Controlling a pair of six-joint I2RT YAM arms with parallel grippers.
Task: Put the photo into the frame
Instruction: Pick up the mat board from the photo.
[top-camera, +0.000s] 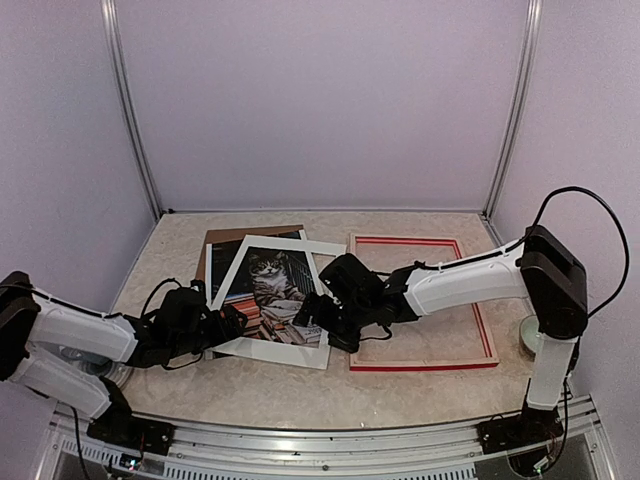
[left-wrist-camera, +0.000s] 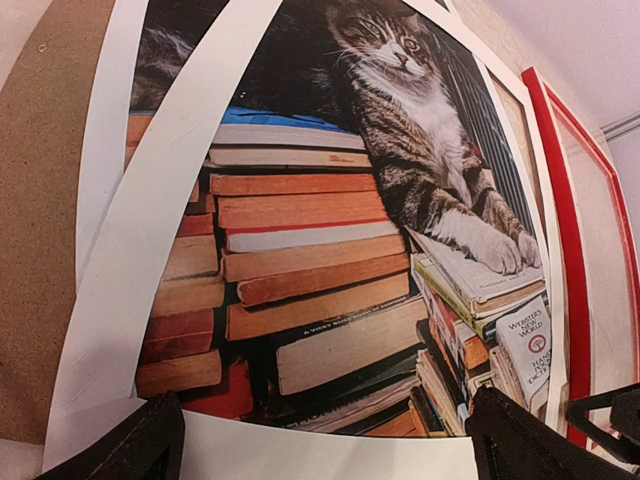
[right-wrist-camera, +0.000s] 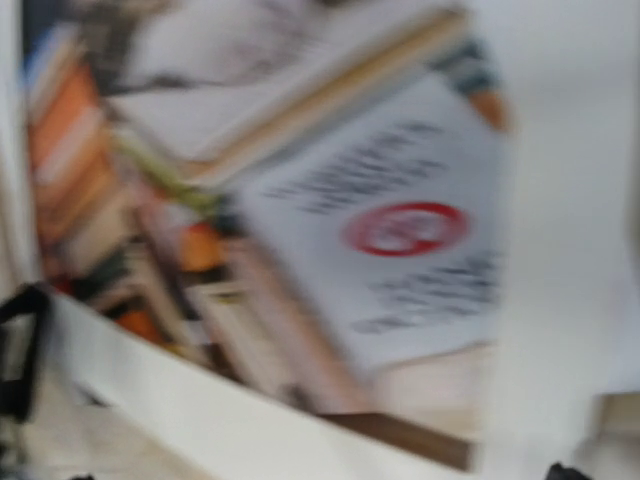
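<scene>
Red frame (top-camera: 430, 365) lies beside the photo (top-camera: 268, 282), left hand (top-camera: 228, 322) and right hand (top-camera: 308, 313) both spread apart, seemingly empty.

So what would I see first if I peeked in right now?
The photo of a tabby cat on stacked books, mid-table under a crooked white mat. Right of it lies the empty red frame. The left pincer and right pincer, both open, are at the photo's near corners.
</scene>
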